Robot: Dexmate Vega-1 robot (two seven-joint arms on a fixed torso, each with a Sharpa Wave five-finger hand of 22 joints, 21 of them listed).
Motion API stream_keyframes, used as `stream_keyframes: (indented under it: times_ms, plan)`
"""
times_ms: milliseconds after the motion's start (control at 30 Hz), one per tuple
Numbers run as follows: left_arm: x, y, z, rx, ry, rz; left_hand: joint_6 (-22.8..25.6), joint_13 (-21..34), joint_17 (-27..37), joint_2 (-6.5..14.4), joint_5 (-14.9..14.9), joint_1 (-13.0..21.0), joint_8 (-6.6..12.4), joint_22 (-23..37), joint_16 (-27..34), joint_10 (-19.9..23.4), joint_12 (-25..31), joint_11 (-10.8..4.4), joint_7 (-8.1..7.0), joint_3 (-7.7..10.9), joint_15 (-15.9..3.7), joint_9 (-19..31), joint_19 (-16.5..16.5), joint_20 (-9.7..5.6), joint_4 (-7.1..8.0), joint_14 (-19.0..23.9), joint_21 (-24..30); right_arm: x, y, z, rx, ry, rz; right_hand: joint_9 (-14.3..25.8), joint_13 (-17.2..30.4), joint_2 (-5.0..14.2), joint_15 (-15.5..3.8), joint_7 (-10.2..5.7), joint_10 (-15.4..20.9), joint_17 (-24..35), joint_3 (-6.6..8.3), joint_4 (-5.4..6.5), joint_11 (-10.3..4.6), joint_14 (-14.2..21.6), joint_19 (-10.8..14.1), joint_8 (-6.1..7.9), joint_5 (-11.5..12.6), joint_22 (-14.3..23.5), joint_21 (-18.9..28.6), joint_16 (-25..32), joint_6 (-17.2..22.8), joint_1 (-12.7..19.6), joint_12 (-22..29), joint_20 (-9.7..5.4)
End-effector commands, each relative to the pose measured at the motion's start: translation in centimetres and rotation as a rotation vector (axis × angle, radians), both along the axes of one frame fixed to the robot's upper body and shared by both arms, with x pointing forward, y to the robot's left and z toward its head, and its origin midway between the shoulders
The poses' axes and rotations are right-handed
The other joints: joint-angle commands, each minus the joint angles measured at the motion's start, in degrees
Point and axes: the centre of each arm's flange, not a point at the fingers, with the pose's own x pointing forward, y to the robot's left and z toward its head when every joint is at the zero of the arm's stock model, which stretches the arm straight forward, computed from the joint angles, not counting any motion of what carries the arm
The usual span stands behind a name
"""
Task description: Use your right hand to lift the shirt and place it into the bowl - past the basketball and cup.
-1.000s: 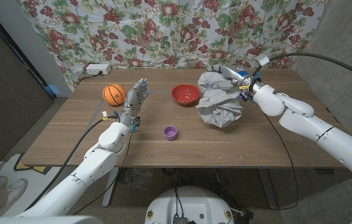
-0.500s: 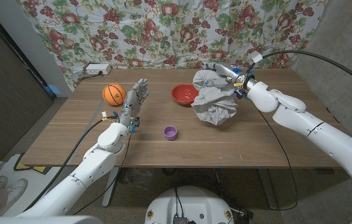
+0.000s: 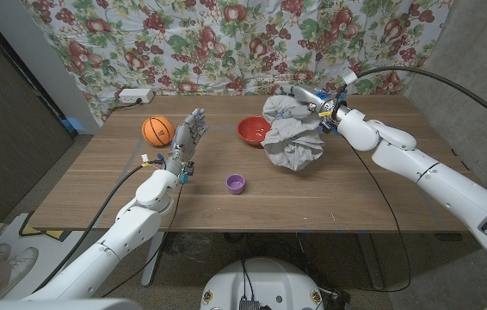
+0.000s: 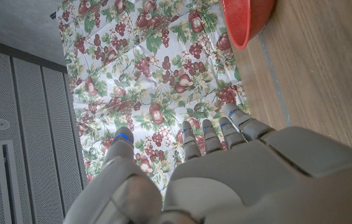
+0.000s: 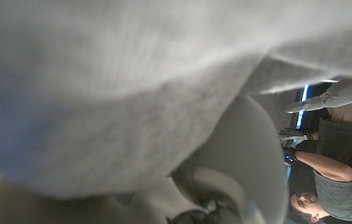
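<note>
My arms: glossy white rounded shells, black cables trailing. Left hand (image 3: 185, 140) grey, blue bands at fingertips; right hand (image 3: 311, 99) grey, yellow-and-blue wrist fittings.

Crumpled grey cloth shirt (image 3: 293, 138), soft, matt, heavily creased; glossy red smooth bowl (image 3: 253, 130); pebbled matt orange basketball (image 3: 157, 130); small purple plastic-looking cup (image 3: 236, 183); brown wooden table (image 3: 364, 202), smooth, faint satin grain; printed floral fabric backdrop (image 3: 226, 43), matt; white glossy plastic arm shells (image 3: 433, 176).
</note>
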Motion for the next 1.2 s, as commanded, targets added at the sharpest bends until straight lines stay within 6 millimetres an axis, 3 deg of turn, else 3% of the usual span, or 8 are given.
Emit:
stream_keyframes:
  times_ms: [33, 1200]
  plan:
    - [-0.3, -0.5, 0.0, -0.001, -0.006, -0.003, 0.4, 0.2, 0.3, 0.4, -0.1, 0.1, -0.16, 0.2, 0.1, 0.2, -0.1, 0.01, -0.21, 0.43, -0.39, 0.3, 0.3, -0.11, 0.09, 0.1, 0.0, 0.6, 0.7, 0.7, 0.007, -0.004, 0.011, 0.2, -0.1, 6.44, -9.62, 0.05, 0.5, -0.1, 0.13, 0.02, 0.06, 0.0, -0.2, -0.10, -0.1, 0.0, 0.5, 0.7, 0.4, 5.8, 0.3, -8.80]
    - [-1.1, -0.3, -0.9, -0.018, -0.006, 0.014, 0.4, 0.2, 0.3, 0.4, -0.1, 0.1, -0.18, 0.2, 0.1, 0.2, 0.0, 0.04, -0.28, 0.46, -0.43, 0.3, 0.3, -0.10, 0.09, 0.1, 0.0, 3.3, 2.9, 2.0, 0.022, -0.012, -0.004, 0.0, -0.1, 6.55, -9.60, -0.09, 0.6, -1.1, 0.37, 0.05, 0.30, -0.2, -0.8, -0.29, -0.3, -1.8, 2.0, 1.7, 0.7, 5.6, 0.7, -8.79]
